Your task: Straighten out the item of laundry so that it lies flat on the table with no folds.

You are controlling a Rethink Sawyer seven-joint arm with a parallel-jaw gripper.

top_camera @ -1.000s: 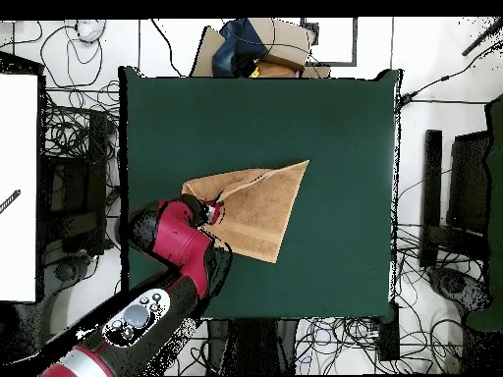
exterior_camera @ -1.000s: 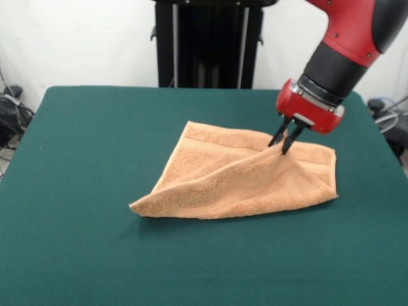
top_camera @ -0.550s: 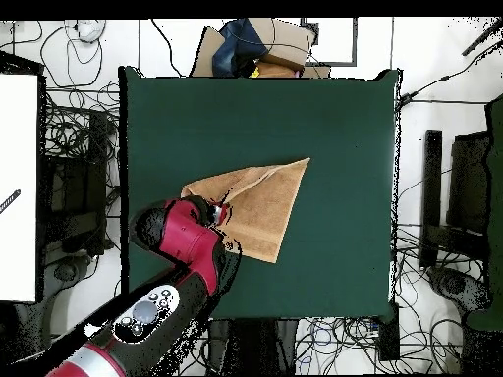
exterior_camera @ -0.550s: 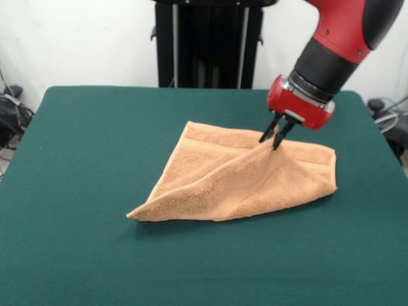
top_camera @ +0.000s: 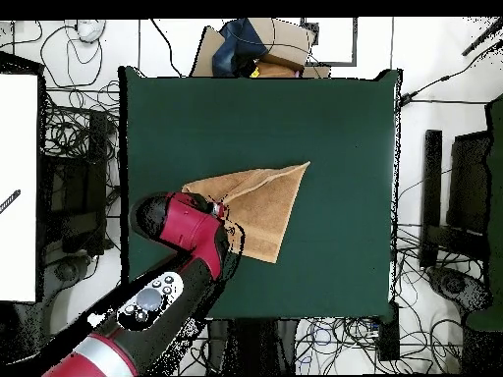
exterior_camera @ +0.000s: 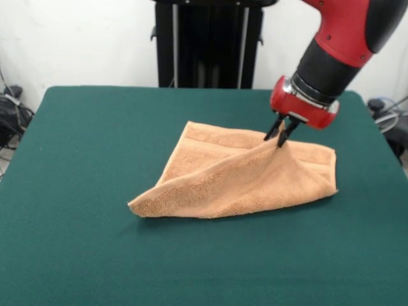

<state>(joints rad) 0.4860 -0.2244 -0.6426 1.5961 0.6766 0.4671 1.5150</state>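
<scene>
- The table, its dark green top bare at the left of the front view, is seen carrying a single cloth and nothing else.
- The towel, light orange-tan, is shown right of the table's centre, doubled over itself into a rough triangle, with one corner pointing to the left front and a raised ridge running up toward the right.
- The gripper is pictured at the top of that ridge, its two dark fingers drawn close together on a pinch of cloth, which is lifted into a small peak beneath them.
- In the overhead view the towel is seen partly covered by the red arm, but the pinched spot is visible there.
- A slip is judged the main risk: only a thin tuck of terry appears to be held, and it could be lost if the pull is made sharply.
- A second risk is judged to lie in the layers: should both be caught in the pinch, the whole towel could be dragged across the felt and the fold kept rather than opened.
- No containers are shown on the table; nothing is held in anything.
</scene>
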